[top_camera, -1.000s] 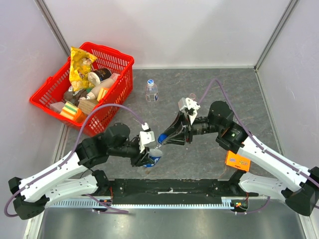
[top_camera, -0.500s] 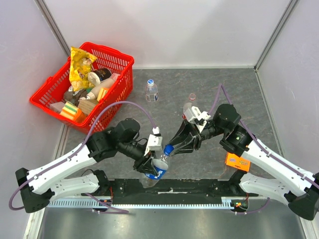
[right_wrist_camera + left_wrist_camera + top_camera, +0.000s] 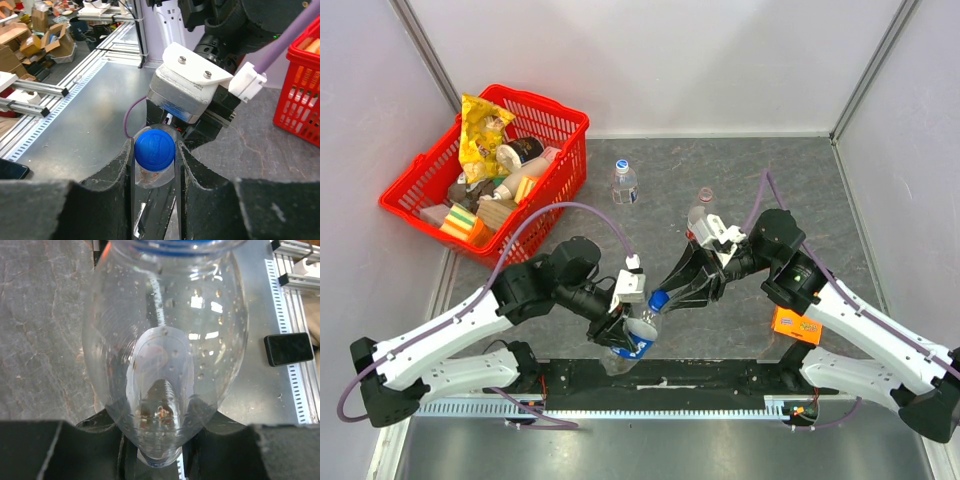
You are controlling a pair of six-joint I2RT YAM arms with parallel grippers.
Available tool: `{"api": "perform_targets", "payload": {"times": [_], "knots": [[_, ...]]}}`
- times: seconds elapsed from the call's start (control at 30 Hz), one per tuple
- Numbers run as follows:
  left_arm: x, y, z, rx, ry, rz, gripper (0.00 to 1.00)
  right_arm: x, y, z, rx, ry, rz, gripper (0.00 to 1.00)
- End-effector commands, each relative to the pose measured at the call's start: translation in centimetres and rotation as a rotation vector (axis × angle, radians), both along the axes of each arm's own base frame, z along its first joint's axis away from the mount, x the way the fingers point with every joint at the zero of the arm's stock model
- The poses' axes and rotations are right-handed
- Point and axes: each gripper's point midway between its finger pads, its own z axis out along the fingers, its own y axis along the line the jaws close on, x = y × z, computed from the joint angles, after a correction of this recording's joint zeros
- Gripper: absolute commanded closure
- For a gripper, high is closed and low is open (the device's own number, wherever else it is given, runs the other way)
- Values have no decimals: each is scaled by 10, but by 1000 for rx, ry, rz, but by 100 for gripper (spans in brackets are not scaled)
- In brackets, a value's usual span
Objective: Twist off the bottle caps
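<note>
Close to the tabletop's (image 3: 770, 170) near edge, the left end effector (image 3: 618, 328) is clamped on the blue-labelled bottle (image 3: 165, 340). The right end effector (image 3: 672, 293) pinches its blue cap (image 3: 154, 148), not yet off. The far bottle (image 3: 624, 185) is capped; a third bottle (image 3: 697, 216) looks open.

**Robotics lab test cell**

White panel walls (image 3: 670, 70) box in a grey bench (image 3: 770, 170) with a slotted aluminium rail (image 3: 650, 408) along its near edge. Beyond it sit extrusion frames (image 3: 25, 92) and cluttered cardboard boxes (image 3: 50, 35) — workshop-style lab, not a home.
</note>
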Motion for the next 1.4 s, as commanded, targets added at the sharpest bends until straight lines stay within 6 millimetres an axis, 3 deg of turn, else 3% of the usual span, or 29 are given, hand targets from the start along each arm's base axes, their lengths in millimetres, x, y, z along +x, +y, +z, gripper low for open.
{"api": "perform_targets", "payload": {"times": [0.0, 0.17, 0.37, 0.93, 1.1, 1.37], "knots": [[18, -5, 5, -6, -74, 81, 98, 26, 7, 19, 66, -90, -163, 66], [32, 0, -2, 21, -125, 164, 98, 39, 4, 31, 96, -95, -279, 43], [51, 5, -11, 56, -188, 267, 98, 50, -3, 43, 127, -88, -383, 2], [101, 35, -19, 104, -353, 587, 98, 83, -5, 32, 86, -14, -569, 2], [105, 35, -13, 76, -369, 613, 98, 82, 2, 26, 72, 33, -537, 3], [97, 20, 4, 6, -350, 543, 98, 72, 22, 16, 83, 114, -401, 6]]}}
